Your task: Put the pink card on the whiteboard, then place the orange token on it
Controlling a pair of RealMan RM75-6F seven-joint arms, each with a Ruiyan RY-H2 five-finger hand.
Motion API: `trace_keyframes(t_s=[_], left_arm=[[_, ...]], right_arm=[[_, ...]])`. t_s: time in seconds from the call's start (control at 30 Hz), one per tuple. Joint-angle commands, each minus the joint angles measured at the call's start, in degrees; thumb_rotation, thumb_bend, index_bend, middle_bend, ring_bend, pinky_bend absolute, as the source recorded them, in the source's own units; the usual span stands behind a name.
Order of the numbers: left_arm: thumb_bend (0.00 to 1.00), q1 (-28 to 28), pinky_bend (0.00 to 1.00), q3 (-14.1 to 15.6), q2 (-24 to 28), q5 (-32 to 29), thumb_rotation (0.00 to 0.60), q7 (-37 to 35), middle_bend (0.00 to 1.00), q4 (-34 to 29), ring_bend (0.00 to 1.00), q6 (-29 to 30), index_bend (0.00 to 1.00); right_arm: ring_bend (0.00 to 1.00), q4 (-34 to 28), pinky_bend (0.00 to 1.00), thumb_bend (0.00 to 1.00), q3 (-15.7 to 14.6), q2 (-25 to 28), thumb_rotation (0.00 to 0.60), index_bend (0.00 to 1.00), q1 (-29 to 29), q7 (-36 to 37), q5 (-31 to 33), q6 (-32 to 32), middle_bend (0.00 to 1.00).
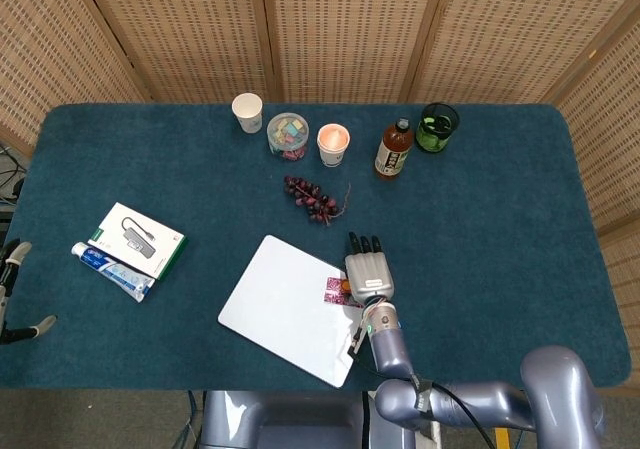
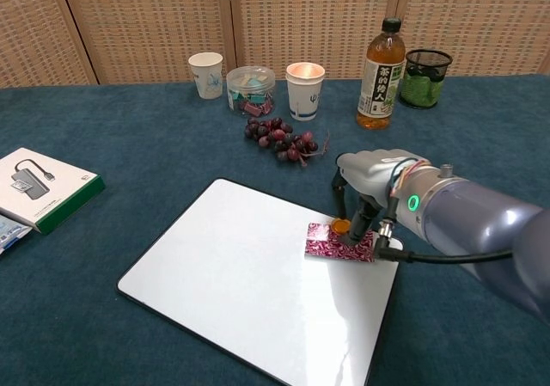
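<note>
The pink card lies on the whiteboard near its right edge; in the head view the pink card is partly under my right hand. My right hand hangs over the card and pinches the small orange token between thumb and a finger, just above the card's upper edge. The orange token peeps out at the hand's left side in the head view. My left hand shows only partly at the far left edge, off the table.
Grapes lie behind the whiteboard. Along the back stand two paper cups, a clear tub, a tea bottle and a green mesh cup. A boxed adapter and toothpaste lie at the left.
</note>
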Motion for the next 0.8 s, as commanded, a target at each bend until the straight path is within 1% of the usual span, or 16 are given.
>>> trace_keyframes(t_s=[0.03, 0.07, 0.1, 0.13, 0.2, 0.27, 0.47, 0.6, 0.7, 0.73, 0.8], left_arm=[[0.00, -0.03, 0.00, -0.01, -0.02, 0.02, 0.600, 0.03, 0.00, 0.00, 0.00, 0.00, 0.00], [0.00, -0.02, 0.00, -0.02, -0.05, -0.01, 0.600, 0.10, 0.00, 0.01, 0.00, 0.03, 0.00], [0.00, -0.02, 0.00, -0.01, -0.10, -0.05, 0.600, 0.24, 0.00, 0.02, 0.00, 0.03, 0.00], [0.00, -0.04, 0.00, 0.01, -0.13, -0.03, 0.600, 0.32, 0.00, 0.01, 0.00, 0.01, 0.00], [0.00, -0.06, 0.00, 0.04, -0.18, -0.02, 0.600, 0.49, 0.00, -0.04, 0.00, 0.00, 0.00], [0.00, -0.04, 0.00, 0.08, -0.24, 0.08, 0.600, 0.67, 0.00, -0.10, 0.00, 0.09, 0.00], [0.00, 0.04, 0.00, 0.14, -0.17, 0.27, 0.600, 0.42, 0.00, -0.10, 0.00, 0.26, 0.00], [0.00, 0.15, 0.00, 0.18, -0.01, 0.54, 0.600, -0.25, 0.00, 0.00, 0.00, 0.46, 0.00], [0.00, 0.32, 0.00, 0.29, 0.17, 1.14, 0.600, -0.93, 0.00, 0.07, 0.00, 0.87, 0.00], [0.00, 0.40, 0.00, 0.33, 0.21, 1.36, 0.600, -1.12, 0.00, 0.11, 0.00, 1.08, 0.00], [0.00, 0.54, 0.00, 0.38, 0.22, 1.63, 0.600, -1.37, 0.00, 0.14, 0.00, 1.39, 0.00]], right_arm=[[0.00, -1.14, 0.00, 0.16, 0.21, 0.96, 0.600, 0.34, -0.25, -0.12, 1.04, -0.98, 0.00], [0.00, -1.63, 0.00, 0.08, 0.24, 1.35, 0.600, 0.27, -0.31, -0.11, 1.25, -1.31, 0.00], [0.00, -2.05, 0.00, 0.03, 0.20, 1.69, 0.600, 0.22, -0.34, -0.09, 1.20, -1.51, 0.00], [0.00, -2.31, 0.00, 0.01, 0.18, 1.86, 0.600, 0.18, -0.35, -0.01, 1.00, -1.53, 0.00], [0.00, -2.93, 0.00, 0.00, 0.25, 2.09, 0.600, 0.14, -0.45, 0.35, 0.74, -1.46, 0.00], [0.00, -3.85, 0.00, 0.00, 0.56, 2.37, 0.600, 0.13, -0.57, 0.79, 0.73, -1.21, 0.00], [0.00, -8.29, 0.00, 0.00, 1.02, 4.74, 0.600, 0.12, -1.16, 1.82, -1.05, 0.31, 0.00], [0.00, -13.57, 0.00, 0.00, -0.30, 10.17, 0.600, 0.12, -3.61, 4.50, -5.94, 1.38, 0.00], [0.00, -17.02, 0.00, 0.00, -3.54, 17.69, 0.600, 0.12, -7.82, 10.51, -13.62, -0.04, 0.00], [0.00, -17.05, 0.00, 0.00, -4.91, 20.22, 0.600, 0.12, -9.51, 13.10, -16.94, -0.28, 0.00], [0.00, -16.25, 0.00, 0.00, -6.93, 23.37, 0.600, 0.12, -11.92, 17.37, -22.08, -0.62, 0.00]])
